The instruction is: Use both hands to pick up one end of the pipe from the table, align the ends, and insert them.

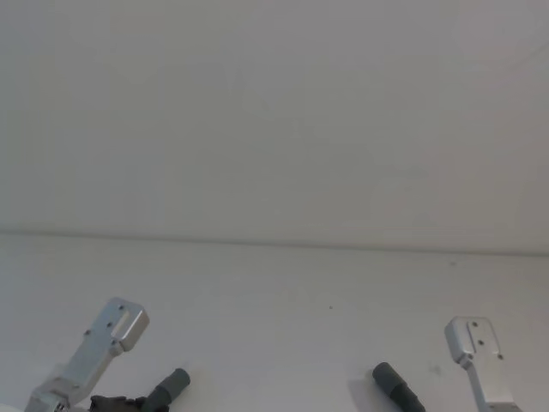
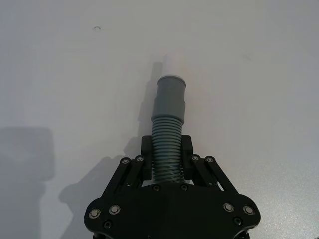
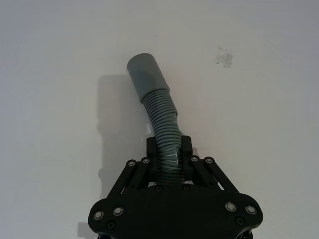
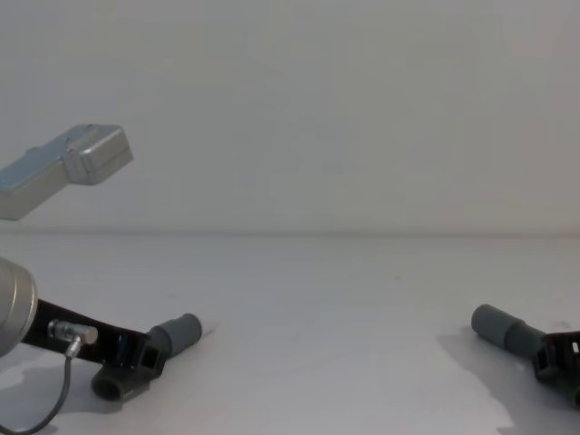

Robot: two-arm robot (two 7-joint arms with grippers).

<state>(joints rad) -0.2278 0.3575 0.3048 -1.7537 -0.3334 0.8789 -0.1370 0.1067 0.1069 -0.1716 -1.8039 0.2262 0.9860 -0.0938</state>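
Left claw clamped on white-tipped pipe piece, right claw clamped on socket pipe piece, pieces well apart

place: looking like a robot test lab | table: a plain white table is spreading across the scene | wall: a bare white wall is rising behind it | gear: a silver metal bracket is jutting in low on the left, a second bracket on the right
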